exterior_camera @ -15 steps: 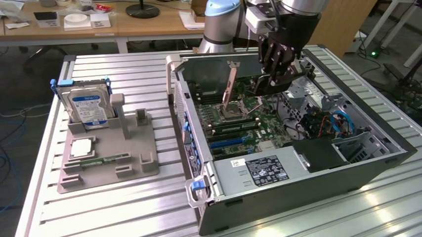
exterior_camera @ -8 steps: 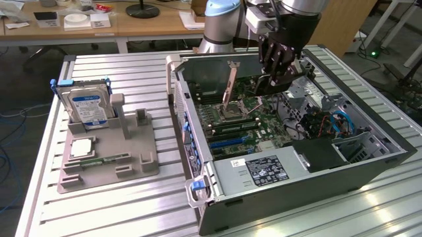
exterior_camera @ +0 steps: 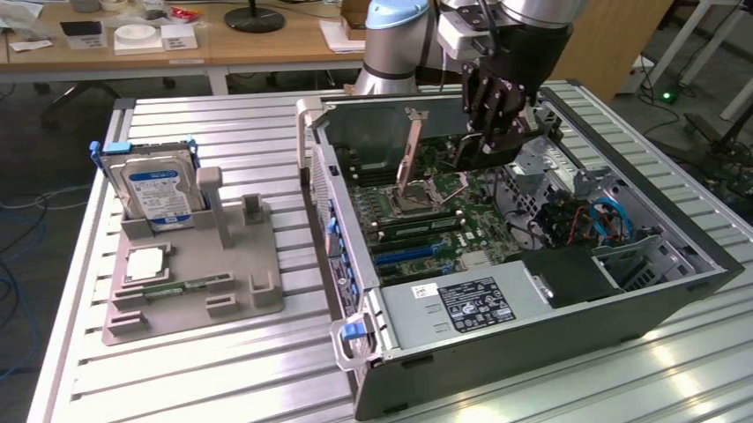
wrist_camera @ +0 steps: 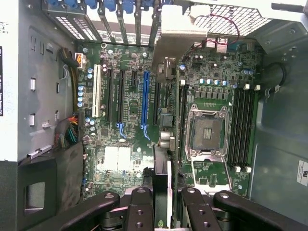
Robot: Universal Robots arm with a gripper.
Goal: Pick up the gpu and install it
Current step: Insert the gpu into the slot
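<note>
My gripper hangs inside the open computer case, shut on the gpu, a dark flat card held on edge just above the green motherboard. In the wrist view the black fingers clamp the gpu from both sides. The card runs edge-on away from the camera to its silvery metal end bracket near the case's rear slot openings. It hovers between the blue expansion slot and the processor socket. I cannot tell whether its lower edge touches a slot.
On the exterior view's left, a grey fixture holds a silver hard drive with a blue label, a processor chip and a green memory stick. Inside the case are the power supply, cable bundles and the processor socket.
</note>
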